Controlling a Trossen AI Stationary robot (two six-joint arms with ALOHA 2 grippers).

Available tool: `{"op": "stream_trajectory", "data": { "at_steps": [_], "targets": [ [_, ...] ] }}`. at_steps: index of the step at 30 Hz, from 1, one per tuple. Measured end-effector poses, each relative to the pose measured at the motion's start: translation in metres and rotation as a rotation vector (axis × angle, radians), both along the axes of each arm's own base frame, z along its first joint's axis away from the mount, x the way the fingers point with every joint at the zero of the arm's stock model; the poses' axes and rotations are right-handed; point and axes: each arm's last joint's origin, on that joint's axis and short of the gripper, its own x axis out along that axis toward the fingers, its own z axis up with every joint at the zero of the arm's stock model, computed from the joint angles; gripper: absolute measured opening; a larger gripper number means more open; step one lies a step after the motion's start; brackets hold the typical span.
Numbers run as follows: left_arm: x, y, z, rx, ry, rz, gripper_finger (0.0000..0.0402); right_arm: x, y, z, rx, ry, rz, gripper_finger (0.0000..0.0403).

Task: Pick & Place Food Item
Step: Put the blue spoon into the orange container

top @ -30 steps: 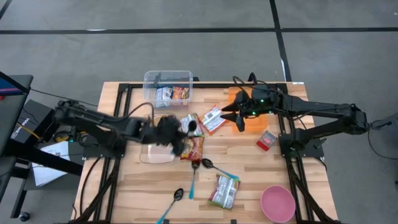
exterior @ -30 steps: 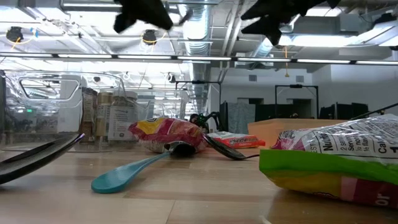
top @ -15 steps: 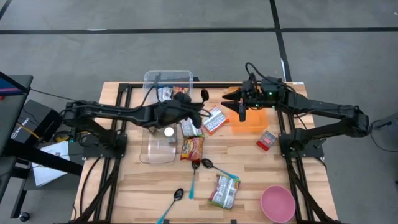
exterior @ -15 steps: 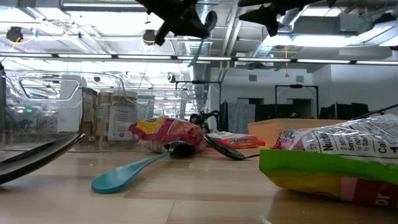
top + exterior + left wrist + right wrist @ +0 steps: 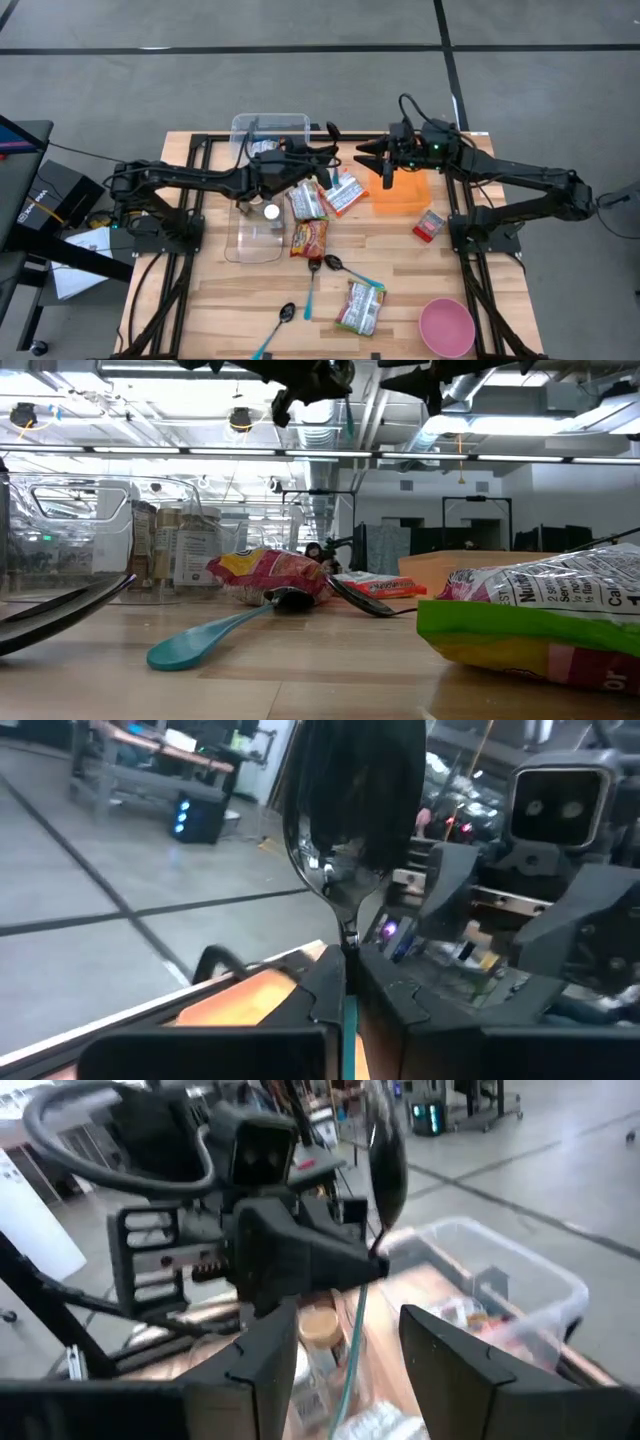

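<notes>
Above wooden table (image 5: 410, 300), left gripper (image 5: 322, 166) clamps a spoon (image 5: 352, 830) upright; facing it nearby, right gripper (image 5: 372, 165) hangs part-open, empty, over orange tray (image 5: 405, 193).

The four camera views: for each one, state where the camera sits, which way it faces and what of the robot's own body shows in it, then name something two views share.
High view: above the table, looking straight down; both arms show, the left end effector raised, clamping a spoon.
Low view: at table-top height, looking level across at a teal spoon; arms enter from above.
Left wrist view: on the left arm, facing the right arm; its fingers pinch the spoon.
Right wrist view: on the right arm, facing the left arm; its fingers stand apart.
Shared: both wrist views show the held spoon.
</notes>
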Motion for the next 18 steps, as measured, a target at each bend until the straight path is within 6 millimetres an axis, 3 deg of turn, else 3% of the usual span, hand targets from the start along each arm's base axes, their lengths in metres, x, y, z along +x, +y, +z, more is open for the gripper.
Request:
{"op": "stream_trajectory", "data": {
  "at_steps": [18],
  "targets": [
    [0.009,-0.014,-0.011,-0.049,0.001,-0.109,0.0004,0.012,-0.010,0.001,-0.016,-0.083,-0.046,0.0170]
  ]
}}
